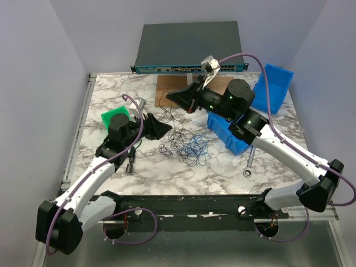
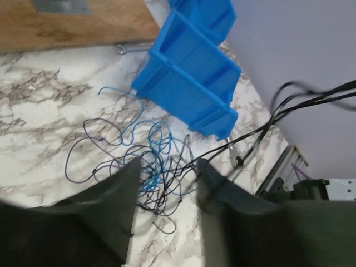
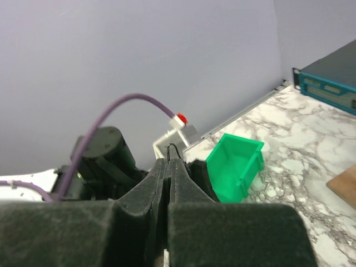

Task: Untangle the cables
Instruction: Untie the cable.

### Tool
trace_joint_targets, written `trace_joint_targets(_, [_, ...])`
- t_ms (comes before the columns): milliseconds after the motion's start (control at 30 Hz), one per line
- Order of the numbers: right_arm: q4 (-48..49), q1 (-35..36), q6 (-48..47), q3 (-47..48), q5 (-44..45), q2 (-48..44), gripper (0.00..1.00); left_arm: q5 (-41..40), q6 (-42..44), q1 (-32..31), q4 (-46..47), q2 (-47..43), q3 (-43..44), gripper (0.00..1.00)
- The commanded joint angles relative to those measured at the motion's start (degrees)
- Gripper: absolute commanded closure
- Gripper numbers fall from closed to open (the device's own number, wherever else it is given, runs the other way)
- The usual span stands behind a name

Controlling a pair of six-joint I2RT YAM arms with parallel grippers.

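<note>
The desk (image 1: 111, 94) is a marble-patterned top closed in by plain pale walls. A network switch (image 1: 189, 44) stands along the far edge, with a wooden board (image 1: 167, 86) lying flat in front of it. One blue bin (image 1: 273, 86) is tilted at the far right. A second blue bin (image 1: 225, 136) sits under the right arm (image 1: 278, 144), just right of the cables (image 1: 186, 143). A green bin (image 1: 114, 117) is behind the left arm (image 1: 105, 161), and a wrench (image 1: 248, 167) lies near the right arm.

The cables rest on the middle of the desk as a loose heap of hair-fine dark and blue loops (image 2: 150, 167). The heap is about as wide as it is deep, with no clear long axis. One strand leads from its far-left side toward the board.

The left arm reaches in well above the desk from the near left. The left jaws stand apart just left of the heap, and strands show in the gap between them. The right arm is bent over the blue bin and reaches left above the board. The right jaws are pressed together, and a fine dark loop (image 3: 173, 149) is pinched at their tips.
</note>
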Motion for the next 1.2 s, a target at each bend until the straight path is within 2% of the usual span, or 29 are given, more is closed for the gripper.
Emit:
trace_joint_targets(0, [-2.4, 0.3, -0.4, 5.8, 9.4, -2.3, 0.99, -3.1, -0.7, -1.0, 8.3, 6.6, -3.6, 0.68])
trace_joint_targets(200, [-5.8, 0.3, -3.7, 10.3, 24.5, -6.9, 0.99, -9.8, -0.2, -1.2, 8.6, 14.2, -9.3, 0.71])
trace_joint_targets(433, [-7.3, 0.3, -8.5, 12.5, 37.2, -11.4, 0.99, -12.8, 0.8, -1.2, 7.4, 16.1, -10.8, 0.76])
trace_joint_targets(467, [-7.4, 0.3, -9.3, 12.8, 38.6, -11.7, 0.99, -13.9, 0.8, -1.2, 6.8, 16.1, -10.7, 0.78])
trace_joint_targets(533, [-7.6, 0.3, -11.0, 13.4, 41.3, -12.5, 0.99, -16.3, 0.6, -1.2, 5.4, 15.8, -10.9, 0.89])
trace_joint_targets(633, [-7.8, 0.3, -14.5, 14.9, 46.0, -13.4, 0.99, -19.2, 0.5, -1.0, 3.4, 15.0, -11.4, 1.0])
trace_joint_targets(933, [-7.3, 0.3, -27.2, 19.3, 60.2, -12.9, 0.99, -19.6, -1.1, 3.3, 2.7, 13.0, -13.7, 1.0])
trace_joint_targets(1167, [-7.8, 0.3, -32.6, 19.5, 69.3, -12.4, 0.99, -26.0, -3.1, 5.1, -1.8, 6.4, -15.3, 1.0])
